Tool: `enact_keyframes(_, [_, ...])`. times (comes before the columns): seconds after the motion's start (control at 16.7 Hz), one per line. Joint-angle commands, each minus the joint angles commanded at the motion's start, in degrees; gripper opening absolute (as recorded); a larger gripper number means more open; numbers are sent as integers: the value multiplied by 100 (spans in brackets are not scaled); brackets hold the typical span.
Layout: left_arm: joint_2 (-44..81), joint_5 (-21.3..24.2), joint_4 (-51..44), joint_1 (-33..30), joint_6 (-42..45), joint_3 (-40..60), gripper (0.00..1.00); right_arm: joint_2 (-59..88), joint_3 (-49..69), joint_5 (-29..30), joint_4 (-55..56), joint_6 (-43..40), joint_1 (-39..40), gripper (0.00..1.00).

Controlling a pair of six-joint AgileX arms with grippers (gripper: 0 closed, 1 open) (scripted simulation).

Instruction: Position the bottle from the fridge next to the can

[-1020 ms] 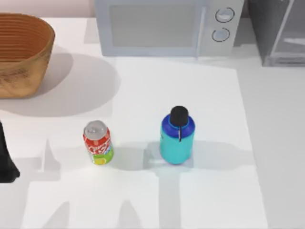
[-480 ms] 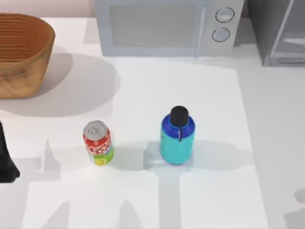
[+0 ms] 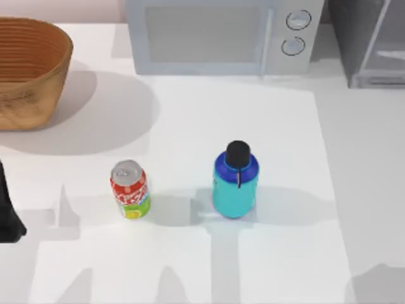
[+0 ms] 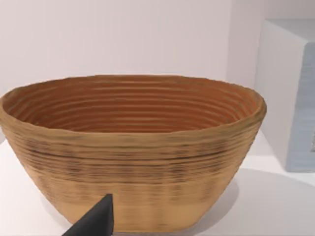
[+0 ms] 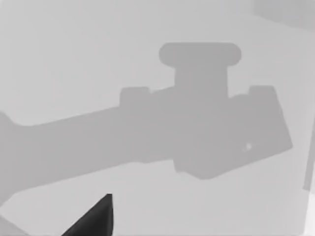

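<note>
I see my left arm parked at the white surface's left edge, its end effector's state untellable, the stout teal bottle upright near the small red can, the grey glass-doored fridge far right.

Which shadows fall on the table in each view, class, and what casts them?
Top view: the basket throws a broad soft shadow toward the right; the can and the bottle cast pale ones beside them.
Left wrist view: a shadow lies beside the basket's foot.
Right wrist view: an arm-shaped shadow lies across the bare table.
</note>
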Motion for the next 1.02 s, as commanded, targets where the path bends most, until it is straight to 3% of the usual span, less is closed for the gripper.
enact_keyframes(0.24, [0,0,0,0,0,0,100,2449,665,-864,-145,-2338,-2160,100])
enact_keyframes(0.48, [0,0,0,0,0,0,100,4089,1139,-1478,-269,-3783,-3608,100])
enact_keyframes(0.66, [0,0,0,0,0,0,100,4729,1342,-1742,-348,-4283,-4118,100])
enact_keyframes(1.02, [0,0,0,0,0,0,100,4860,1374,-1795,-364,-4373,-4181,100])
